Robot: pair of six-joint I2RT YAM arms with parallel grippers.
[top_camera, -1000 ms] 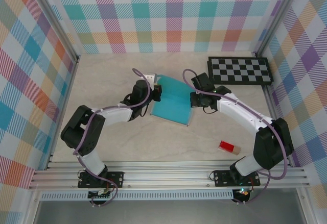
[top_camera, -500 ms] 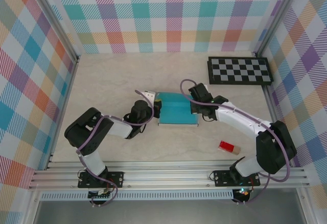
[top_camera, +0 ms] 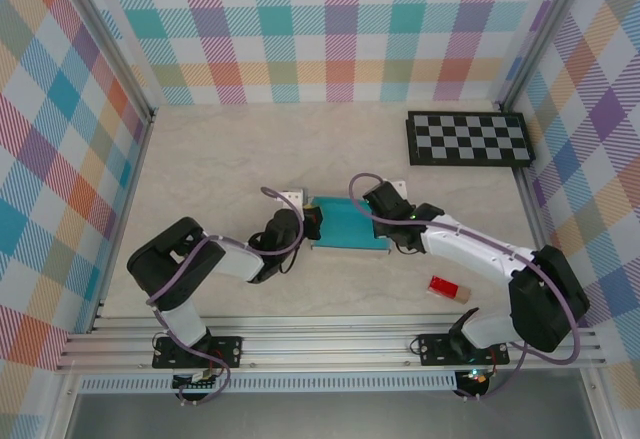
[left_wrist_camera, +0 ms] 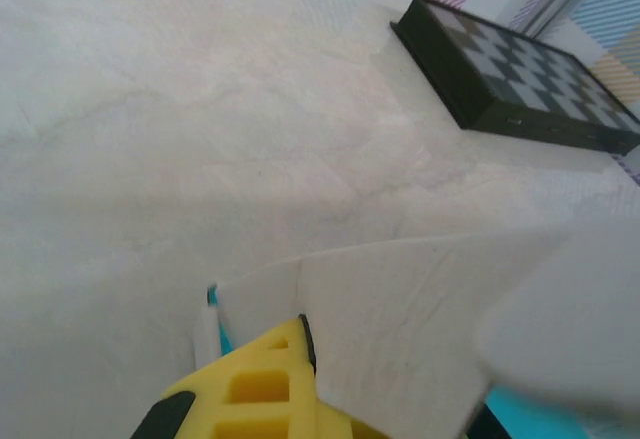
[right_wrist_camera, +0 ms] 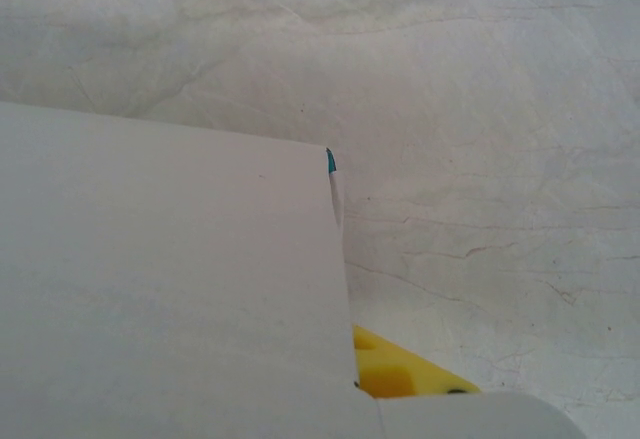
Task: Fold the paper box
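From above, we see the left pincer [top_camera: 312, 225] and right pincer [top_camera: 386, 227] each pinching an opposite end of the teal paper box [top_camera: 348, 225], in the middle of the surface [top_camera: 220, 154]. At the left wrist, the box's white face [left_wrist_camera: 400, 329] lies against a yellow finger [left_wrist_camera: 255, 394]; at the right wrist, likewise [right_wrist_camera: 170, 279].

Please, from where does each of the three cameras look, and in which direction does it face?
Top external: above and behind the arm bases, looking down at the beige table; both arms show, meeting at the thin teal-and-white card paper box.
Left wrist: on the left arm, facing the black-and-white checkerboard; its yellow fingers partly show.
Right wrist: on the right arm, facing bare table; its yellow fingers partly show.
Shared: both wrist views show the box's white face.
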